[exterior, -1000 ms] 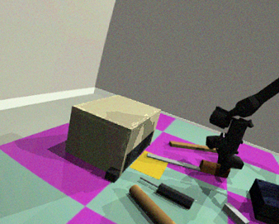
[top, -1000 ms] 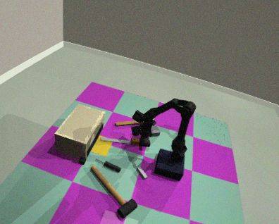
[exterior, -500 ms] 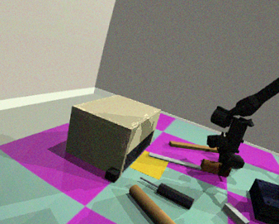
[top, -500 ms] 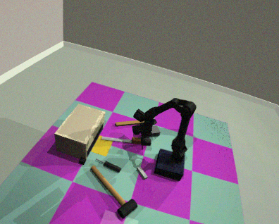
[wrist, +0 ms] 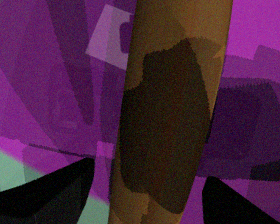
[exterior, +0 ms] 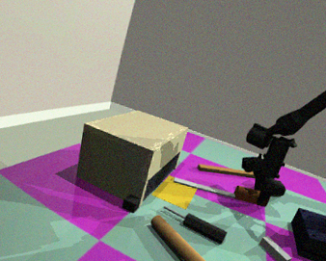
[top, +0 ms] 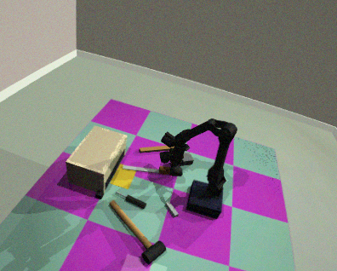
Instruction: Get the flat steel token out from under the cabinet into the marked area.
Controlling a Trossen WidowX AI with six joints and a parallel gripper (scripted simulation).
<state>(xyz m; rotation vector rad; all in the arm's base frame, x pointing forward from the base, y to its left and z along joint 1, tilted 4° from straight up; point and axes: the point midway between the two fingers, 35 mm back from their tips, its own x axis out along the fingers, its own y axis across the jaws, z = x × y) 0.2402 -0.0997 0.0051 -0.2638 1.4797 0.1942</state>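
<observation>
Where light falls — cabinet (top: 95, 147) (exterior: 114, 161) looks cream

- Under the cabinet (top: 95, 149) (exterior: 129, 141), by the desk's (top: 204, 170) (exterior: 34, 162) (wrist: 250, 25) left edge: too dark to make out the token.
- Toward the far edge, a wooden stick, partly hidden behind the gripper (top: 172, 165) (exterior: 260, 186) (wrist: 151, 170).
- Toward the near edge, the mallet (top: 153, 252) (exterior: 196, 256): head cut off in the exterior view.
- The near corners: outside the top view.
- At the far right corner, specks (top: 260, 155) too small to identify.
</observation>
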